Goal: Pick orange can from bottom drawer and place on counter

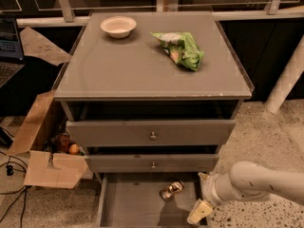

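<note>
End effector (200, 211) hides right wall of bottom drawer (128, 207), near orange can (171, 190).

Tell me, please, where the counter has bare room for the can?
The front half of the counter is bare, from its front edge back to the bowl and bag; the strip between those two is narrow. The gripper sits low at the right front of the drawer, right of the can; the floor left of the can is bare.

Can (171, 190) lying in bottom drawer (133, 205), gripper (202, 196) hanging just R of it, over drawer's R side; bowl (118, 25) sitting L of bag (180, 49) on table (142, 72).
</note>
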Robot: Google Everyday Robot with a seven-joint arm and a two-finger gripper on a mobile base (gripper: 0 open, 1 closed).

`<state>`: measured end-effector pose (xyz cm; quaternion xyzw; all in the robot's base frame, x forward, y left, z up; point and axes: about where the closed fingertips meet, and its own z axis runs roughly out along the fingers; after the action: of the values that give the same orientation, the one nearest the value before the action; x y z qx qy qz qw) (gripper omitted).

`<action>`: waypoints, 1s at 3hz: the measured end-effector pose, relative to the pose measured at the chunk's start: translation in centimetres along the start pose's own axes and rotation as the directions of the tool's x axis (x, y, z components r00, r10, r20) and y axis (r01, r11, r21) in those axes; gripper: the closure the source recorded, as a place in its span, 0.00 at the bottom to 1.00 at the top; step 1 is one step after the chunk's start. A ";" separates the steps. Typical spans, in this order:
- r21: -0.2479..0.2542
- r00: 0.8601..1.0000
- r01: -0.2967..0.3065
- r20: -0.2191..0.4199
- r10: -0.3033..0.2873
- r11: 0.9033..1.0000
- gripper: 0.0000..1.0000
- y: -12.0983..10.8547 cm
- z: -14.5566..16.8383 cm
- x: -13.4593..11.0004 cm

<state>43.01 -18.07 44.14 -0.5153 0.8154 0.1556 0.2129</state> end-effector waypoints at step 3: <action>-0.248 0.957 0.289 0.078 -0.278 0.925 0.00 -1.0 5.4 2.5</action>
<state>44.01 -17.83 38.19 -0.6477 0.7007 0.2382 0.1812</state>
